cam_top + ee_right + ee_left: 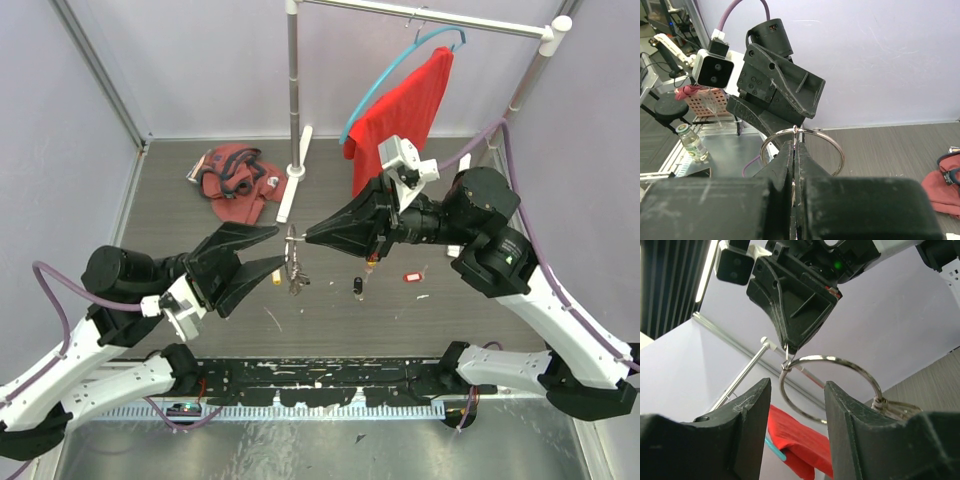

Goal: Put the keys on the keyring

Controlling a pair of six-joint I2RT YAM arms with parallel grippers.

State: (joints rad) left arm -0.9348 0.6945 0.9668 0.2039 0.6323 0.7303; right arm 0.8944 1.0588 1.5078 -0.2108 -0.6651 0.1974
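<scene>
The keyring [292, 243] hangs in the air between my two grippers. My right gripper [308, 236] is shut on a thin silver key whose head sits on the keyring's [830, 140] top wire. My left gripper [280, 247] is open, with the keyring's [827, 357] left arc between its fingers and the rest passing behind the right finger [850, 425]. Keys that are on the ring hang below it [296, 281], at the right in the left wrist view [895, 409]. A black-tagged key [358, 286] and a red-tagged key [411, 277] lie loose on the table.
A red cloth on a blue hanger [405, 110] hangs from the rack, whose pole [293, 100] stands just behind the ring. A red and dark bundle [235, 175] and a white stick [288, 195] lie at the back left. Grey walls close in both sides.
</scene>
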